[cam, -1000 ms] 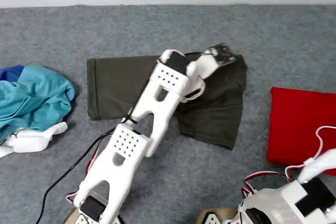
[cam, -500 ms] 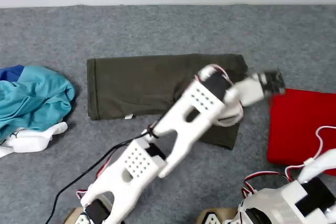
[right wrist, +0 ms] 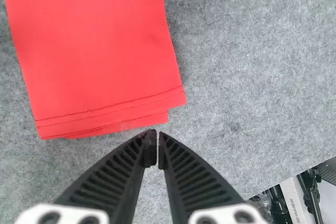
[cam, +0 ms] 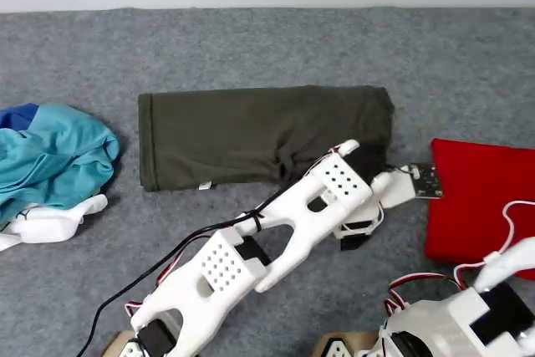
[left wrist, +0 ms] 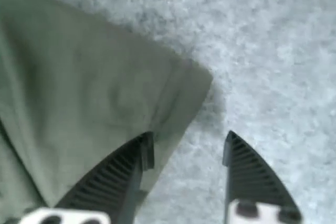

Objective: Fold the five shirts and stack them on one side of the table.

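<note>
the left gripper (left wrist: 188, 138) has its jaws spread wide. one black ribbed finger (left wrist: 137, 153) lies over the hemmed corner of the olive-green cotton shirt (left wrist: 79, 87). the other finger hangs above bare grey felt table cover (left wrist: 273, 51), just off the cloth's edge. whether the first finger actually touches the fabric cannot be told.

in the high view the white left arm (cam: 276, 232) runs from the table's 7 o'clock edge up toward 4 o'clock. its wrist ends over the olive-green shirt's (cam: 234, 135) corner nearest 4 o'clock. that shirt lies spread as a wide, partly folded band across the middle of the table. its long side runs from 9 to 3 o'clock, with creases bunched near the arm's wrist.

the right gripper (right wrist: 156, 135) has its black ribbed fingers pressed together with nothing between them. their tips sit over the grey felt just beside the stitched hem of the folded red cotton shirt (right wrist: 89, 45), apart from it. in the high view the right arm's white body (cam: 468, 315) sits at the 5 o'clock corner. the folded red shirt (cam: 476, 198) rests flat at 3 o'clock, near the olive-green shirt's end but not touching it.

at 9 o'clock a crumpled teal and blue shirt (cam: 50, 152) lies in a heap. a white garment (cam: 50, 223) is bunched against its 6 o'clock side, touching it. both are well apart from the grippers.
</note>
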Controlling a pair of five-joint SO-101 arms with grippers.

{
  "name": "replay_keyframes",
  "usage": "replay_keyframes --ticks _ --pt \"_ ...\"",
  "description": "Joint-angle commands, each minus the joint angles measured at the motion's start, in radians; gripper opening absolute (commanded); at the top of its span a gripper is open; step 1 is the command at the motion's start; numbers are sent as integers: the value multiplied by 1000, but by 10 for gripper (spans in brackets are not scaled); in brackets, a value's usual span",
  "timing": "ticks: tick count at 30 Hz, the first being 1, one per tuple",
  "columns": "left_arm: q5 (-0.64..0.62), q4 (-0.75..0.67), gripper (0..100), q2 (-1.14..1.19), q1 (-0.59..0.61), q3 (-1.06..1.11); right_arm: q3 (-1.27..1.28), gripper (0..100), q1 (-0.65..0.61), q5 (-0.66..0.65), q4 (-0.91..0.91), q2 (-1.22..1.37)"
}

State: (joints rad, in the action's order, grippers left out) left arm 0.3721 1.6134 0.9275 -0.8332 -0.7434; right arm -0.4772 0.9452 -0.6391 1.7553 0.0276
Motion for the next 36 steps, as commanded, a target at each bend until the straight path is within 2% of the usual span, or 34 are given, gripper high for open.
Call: replay_keyframes --ticks 1,4,10,17,22,31,36 --pt "-11 -115 178 -86 26 54 -5 10 4 5 41 -54" --pt "-9 -166 132 -86 43 84 -5 10 4 3 41 -54" --pt "-5 -160 20 -98 51 77 -5 10 4 3 41 -54" --pt "-2 2 14 -97 48 -140 -5 10 4 3 41 -53" --pt "-3 51 14 -87 63 -309 -5 10 4 6 39 -53" --pt "-5 -123 16 -81 167 -348 -5 10 4 8 39 -53" --pt "-3 -229 16 -5 224 -337 -3 10 4 8 39 -53"
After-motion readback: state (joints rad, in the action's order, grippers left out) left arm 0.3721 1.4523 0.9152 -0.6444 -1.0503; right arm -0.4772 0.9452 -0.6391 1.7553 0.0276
